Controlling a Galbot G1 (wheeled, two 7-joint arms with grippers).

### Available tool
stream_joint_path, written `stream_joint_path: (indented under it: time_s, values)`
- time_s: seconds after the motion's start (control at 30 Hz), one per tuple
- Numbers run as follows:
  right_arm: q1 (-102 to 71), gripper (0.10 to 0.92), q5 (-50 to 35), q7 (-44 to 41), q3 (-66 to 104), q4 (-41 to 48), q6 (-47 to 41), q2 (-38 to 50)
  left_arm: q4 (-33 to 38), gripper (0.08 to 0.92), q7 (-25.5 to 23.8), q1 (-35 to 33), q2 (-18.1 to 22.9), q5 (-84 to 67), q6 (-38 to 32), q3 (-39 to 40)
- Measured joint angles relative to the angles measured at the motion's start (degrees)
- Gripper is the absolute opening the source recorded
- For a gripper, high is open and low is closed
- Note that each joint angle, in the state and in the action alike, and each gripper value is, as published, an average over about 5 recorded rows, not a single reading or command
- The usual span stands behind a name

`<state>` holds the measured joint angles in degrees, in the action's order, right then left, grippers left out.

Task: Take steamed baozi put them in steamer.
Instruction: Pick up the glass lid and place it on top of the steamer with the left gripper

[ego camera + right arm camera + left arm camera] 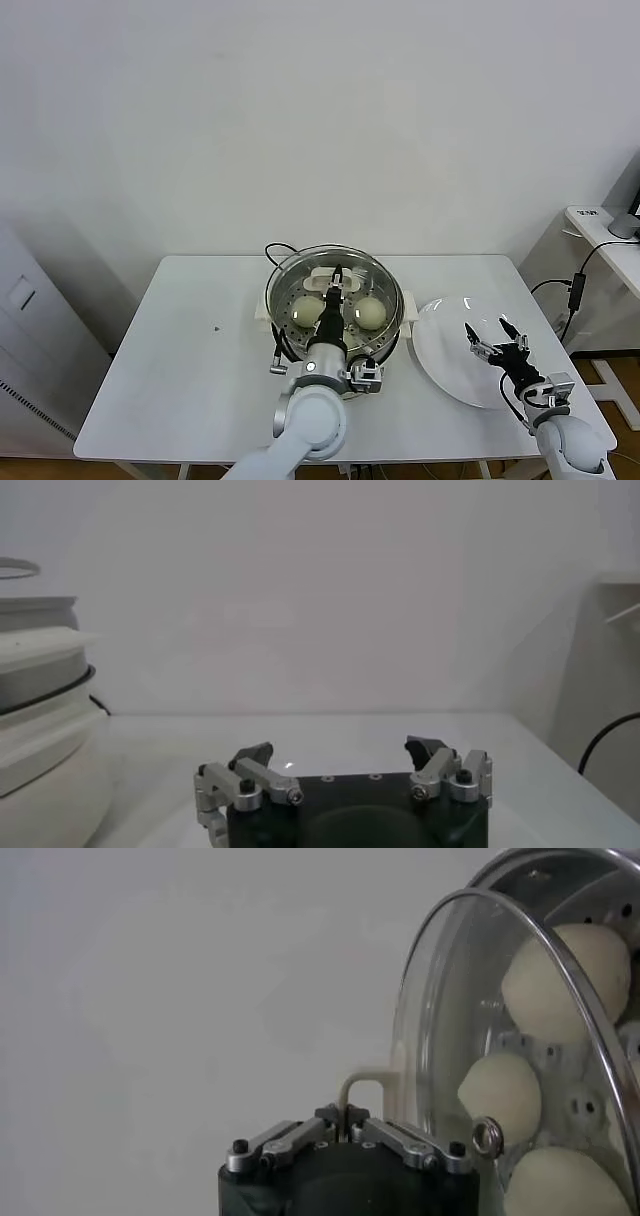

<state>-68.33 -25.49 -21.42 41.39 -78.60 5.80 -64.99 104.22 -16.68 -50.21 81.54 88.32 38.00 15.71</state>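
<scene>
Gripping the glass lid (333, 282) handle over the steamer (335, 320) with baozi (370, 312): left gripper (338, 283); right gripper (497, 338) hanging spread above the plate (445, 360).

Nothing readable anywhere here, no labels, brands or numbers on anything that I can actually make out.

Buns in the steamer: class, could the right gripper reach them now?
Probably not: the left gripper holds the glass lid over the buns, while the open right gripper hovers over the plate.
</scene>
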Motion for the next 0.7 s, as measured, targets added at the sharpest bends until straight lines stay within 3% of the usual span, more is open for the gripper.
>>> stream_joint_path:
  time_s: [0.7]
  values:
    - [-0.04, 0.823, 0.06, -0.39, 0.27, 0.50, 0.18, -0.14, -3.57, 0.110, 0.73, -0.99, 3.49, 1.48, -0.45, -0.87]
